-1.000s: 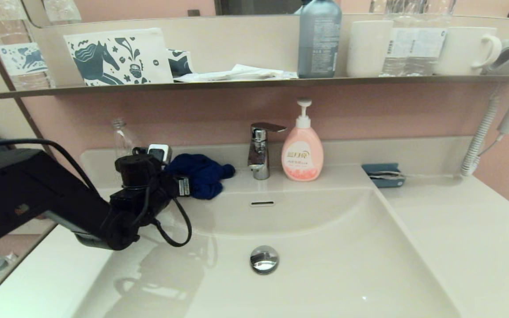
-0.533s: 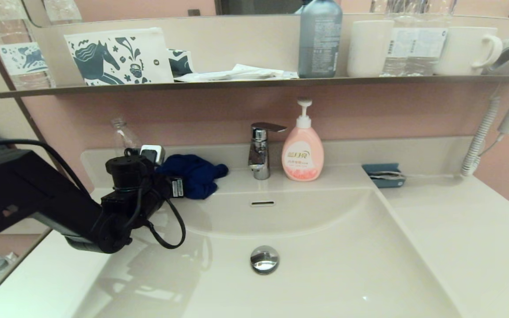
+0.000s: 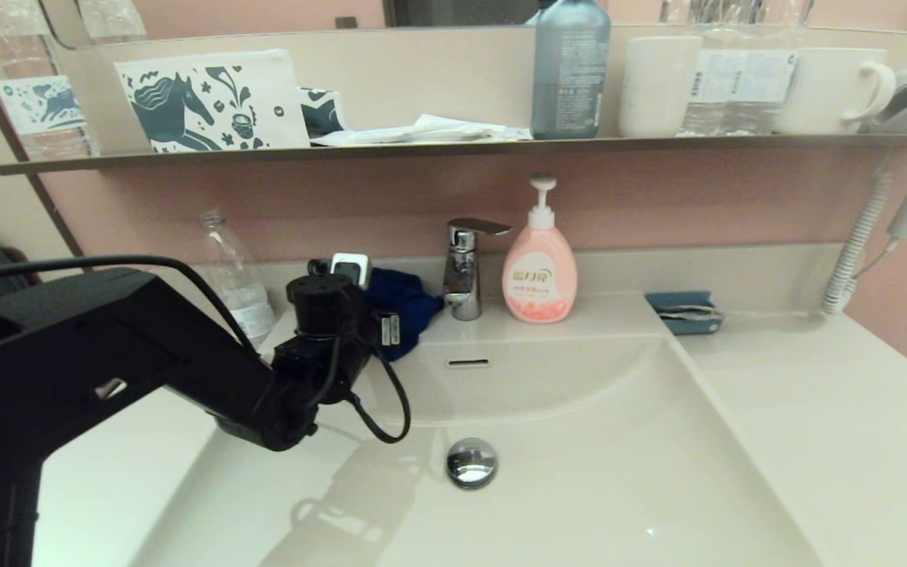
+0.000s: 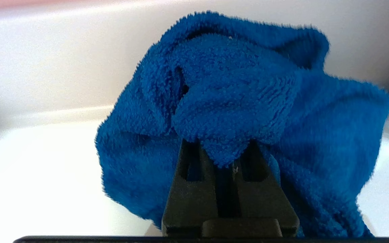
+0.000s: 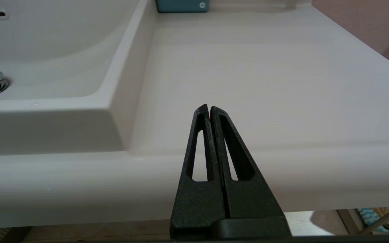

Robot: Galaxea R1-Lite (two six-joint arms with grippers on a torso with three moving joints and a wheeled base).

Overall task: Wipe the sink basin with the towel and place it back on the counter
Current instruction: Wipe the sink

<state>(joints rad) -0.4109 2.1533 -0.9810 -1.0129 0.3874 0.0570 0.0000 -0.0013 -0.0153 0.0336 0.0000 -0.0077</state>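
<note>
I'm seeing the left gripper (image 4: 226, 158) clamping a fold of the towel (image 4: 245, 111) between its fingers, at the back-left of the counter (image 3: 816, 409), just left of the faucet (image 3: 463, 272) and behind the sink basin (image 3: 579, 441). Right gripper (image 5: 210, 109) is sitting closed and empty at the counter's front edge.
</note>
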